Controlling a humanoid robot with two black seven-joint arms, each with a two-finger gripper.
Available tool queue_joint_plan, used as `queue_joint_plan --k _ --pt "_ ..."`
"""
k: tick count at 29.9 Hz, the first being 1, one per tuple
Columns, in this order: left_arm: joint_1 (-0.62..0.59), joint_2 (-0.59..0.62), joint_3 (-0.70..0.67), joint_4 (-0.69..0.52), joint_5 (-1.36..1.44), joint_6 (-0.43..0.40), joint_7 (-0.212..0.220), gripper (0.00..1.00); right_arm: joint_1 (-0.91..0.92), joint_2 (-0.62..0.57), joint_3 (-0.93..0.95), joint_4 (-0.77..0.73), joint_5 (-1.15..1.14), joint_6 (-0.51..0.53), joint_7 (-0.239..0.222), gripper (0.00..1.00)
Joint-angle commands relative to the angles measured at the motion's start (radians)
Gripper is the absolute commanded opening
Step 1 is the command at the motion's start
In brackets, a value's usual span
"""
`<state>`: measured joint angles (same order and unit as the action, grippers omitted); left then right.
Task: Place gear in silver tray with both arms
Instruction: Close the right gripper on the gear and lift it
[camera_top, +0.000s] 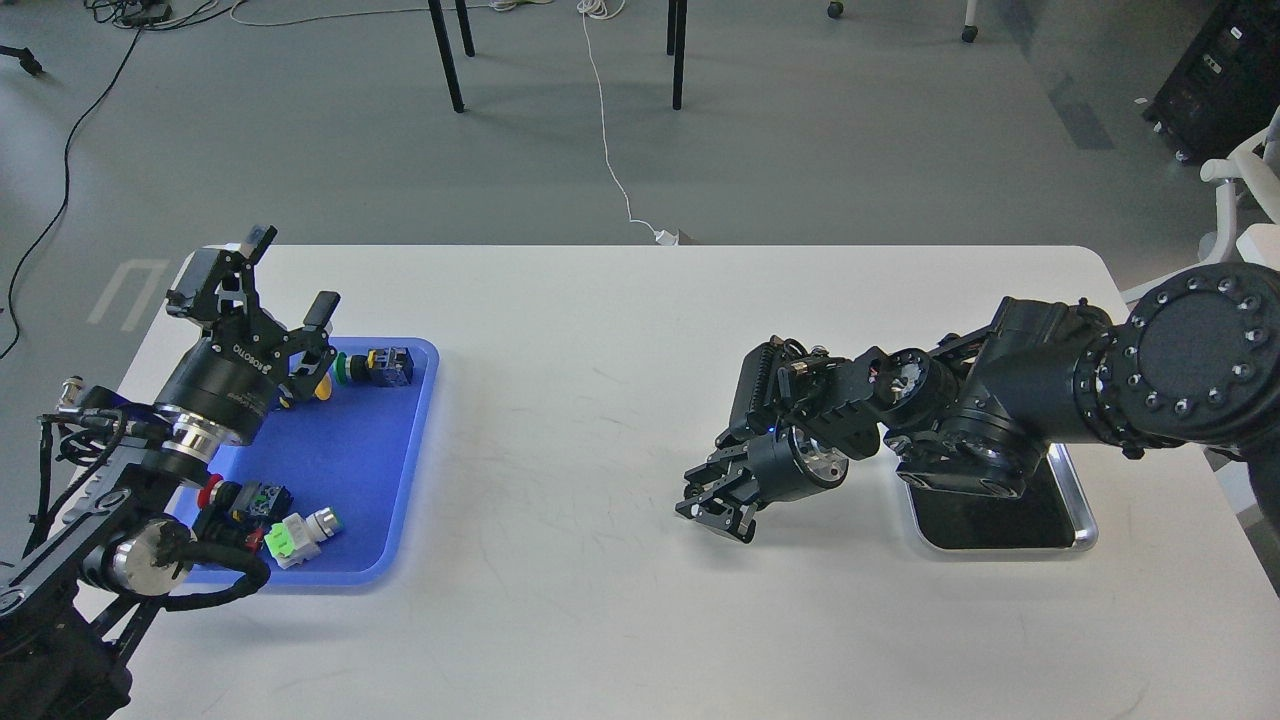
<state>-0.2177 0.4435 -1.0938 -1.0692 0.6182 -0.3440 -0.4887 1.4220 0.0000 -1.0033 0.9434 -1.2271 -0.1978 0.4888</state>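
Nothing lies in the silver tray (1082, 520) at lower right yet. Parts sit in the blue tray (400, 470) at left, where the left gripper (290, 275) hovers wide open and empty. Whether the right gripper (715, 510) at centre is spread or closed, I cannot tell.

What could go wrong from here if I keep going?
1. The left gripper is open and empty above the blue tray; the parts there are small and close together, so a grab may catch two or knock one aside.
2. The right arm's elbow hangs over the silver tray and hides much of it, which may block a drop.
3. The right gripper sits low near the table; it could scrape the top.
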Motion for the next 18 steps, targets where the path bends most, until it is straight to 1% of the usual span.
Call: queue_joint_plan --k 1,12,15,18 --pt "0.000 0.001 0.000 0.000 0.000 -0.001 0.000 0.98 0.000 0.000 0.000 0.000 0.000 0.000 0.000 0.13" --pt "0.000 0.000 0.000 0.000 0.000 -0.001 0.000 0.98 0.032 -0.002 0.023 0.009 0.005 -0.002 0.000 0.12" --pt "-0.002 0.000 0.000 0.000 0.000 -0.001 0.000 0.98 0.086 -0.060 0.051 0.047 0.006 -0.002 0.000 0.12" --pt "-0.002 0.000 0.000 0.000 0.000 -0.001 0.000 0.98 0.156 -0.167 0.068 0.125 0.006 0.000 0.000 0.12"
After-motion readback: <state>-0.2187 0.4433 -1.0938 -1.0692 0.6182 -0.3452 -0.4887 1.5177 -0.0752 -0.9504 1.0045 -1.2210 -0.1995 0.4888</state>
